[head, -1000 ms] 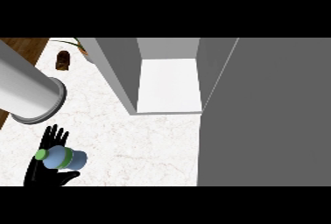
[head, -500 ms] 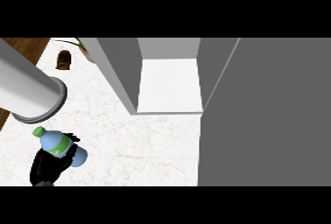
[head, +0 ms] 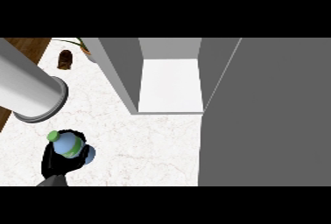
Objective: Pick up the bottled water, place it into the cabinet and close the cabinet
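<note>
The bottled water [head: 68, 145] is pale blue with a green cap and green band. It is at the lower left, tilted so that its cap points up and left. My left hand [head: 55, 164] comes in from the lower edge and is curled round the bottle from below. The cabinet [head: 120, 70] stands open up and to the right of the bottle, across bare counter. Its white inner shelf [head: 169, 85] holds nothing. Its grey door [head: 265, 113] is swung out and fills the right side of the view. My right hand does not show.
A thick grey-white cylinder [head: 29, 87] slants in from the upper left and ends just above the bottle. A small brown object [head: 65, 59] and a plant's leaves [head: 81, 43] sit at the far left. The white marble counter [head: 149, 148] spreads between hand and cabinet.
My left hand's fingers, straight beside the bottle a second ago, have curled round it. The bottle has moved up the view, tipped with its cap up-left, and shifted slightly right.
</note>
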### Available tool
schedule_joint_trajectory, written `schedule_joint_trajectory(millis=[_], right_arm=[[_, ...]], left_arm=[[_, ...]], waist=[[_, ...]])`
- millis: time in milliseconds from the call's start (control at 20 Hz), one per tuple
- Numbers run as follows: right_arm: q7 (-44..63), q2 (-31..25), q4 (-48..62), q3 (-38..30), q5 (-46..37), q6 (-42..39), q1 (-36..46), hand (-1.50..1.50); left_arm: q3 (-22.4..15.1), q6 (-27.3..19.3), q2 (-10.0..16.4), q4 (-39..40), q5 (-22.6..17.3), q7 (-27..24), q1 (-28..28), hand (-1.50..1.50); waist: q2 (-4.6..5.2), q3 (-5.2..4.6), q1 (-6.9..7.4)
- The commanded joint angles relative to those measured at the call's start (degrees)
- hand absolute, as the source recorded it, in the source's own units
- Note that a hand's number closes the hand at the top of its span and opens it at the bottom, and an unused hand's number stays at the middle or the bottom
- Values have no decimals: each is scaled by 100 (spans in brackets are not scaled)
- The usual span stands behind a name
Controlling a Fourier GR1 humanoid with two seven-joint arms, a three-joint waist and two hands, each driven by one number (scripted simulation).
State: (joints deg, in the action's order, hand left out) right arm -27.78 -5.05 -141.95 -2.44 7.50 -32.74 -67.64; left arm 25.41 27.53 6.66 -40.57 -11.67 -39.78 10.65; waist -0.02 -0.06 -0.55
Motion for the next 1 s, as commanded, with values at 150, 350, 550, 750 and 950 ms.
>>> schedule_joint_trajectory(millis=[150, 350, 550, 750, 950], right_arm=[[394, -78, -707, -105, 605, -45, -48, -150], [167, -49, -562, -319, 653, -125, -134, -150], [382, -68, -510, -339, 740, 10, 165, -150], [323, -16, -529, -297, 608, -41, 46, -150], [383, 108, -381, -125, 360, 55, 348, -150]], left_arm=[[-562, -801, -650, -365, -95, -413, 341, 150], [-1373, -1087, -660, -586, -620, -291, 337, 150], [-2001, -1502, -664, -1625, -676, 86, 136, 150], [-3089, -2036, -666, -2538, -1093, 607, -68, 150], [-3925, -2974, -666, -3662, -1294, 1031, -204, 150]], waist=[[0, 3, 14], [-28, 6, -6], [-37, 13, 96], [-54, 11, 51], [-45, 11, 91]])
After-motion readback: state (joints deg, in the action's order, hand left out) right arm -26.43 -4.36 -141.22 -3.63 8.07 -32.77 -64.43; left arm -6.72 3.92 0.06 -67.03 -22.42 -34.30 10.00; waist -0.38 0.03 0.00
